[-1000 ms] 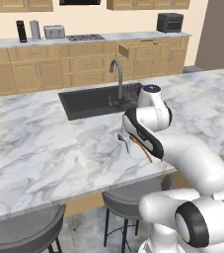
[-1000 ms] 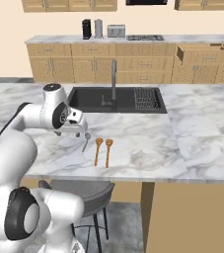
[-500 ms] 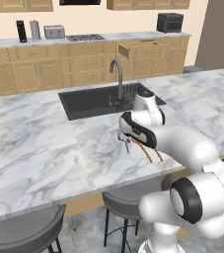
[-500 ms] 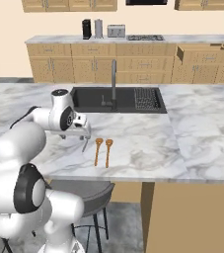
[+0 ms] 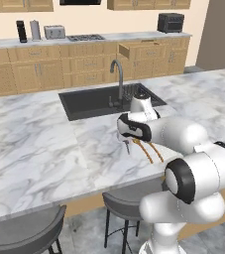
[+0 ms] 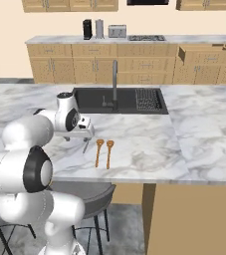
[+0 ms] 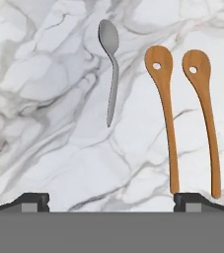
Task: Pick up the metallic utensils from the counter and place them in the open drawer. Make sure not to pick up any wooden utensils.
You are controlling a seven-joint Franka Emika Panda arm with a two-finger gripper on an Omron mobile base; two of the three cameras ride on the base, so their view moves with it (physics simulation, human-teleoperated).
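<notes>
Marble counter [image 6: 194, 134], white and grey, with black sink [image 6: 119, 99] and curved tap [image 6: 115, 79] behind. Item one: grey metal spoon [image 7: 111, 69], lying flat, bowl away from the hand. Item two: pair of wooden spoons [image 7: 186, 118], side by side just beside it (each with a hole in the bowl). Gripper [image 7: 111, 205] above them, jaws wide apart, holding nothing. Open drawer [image 6: 206, 54] in the far cabinets, well apart from the utensils.
</notes>
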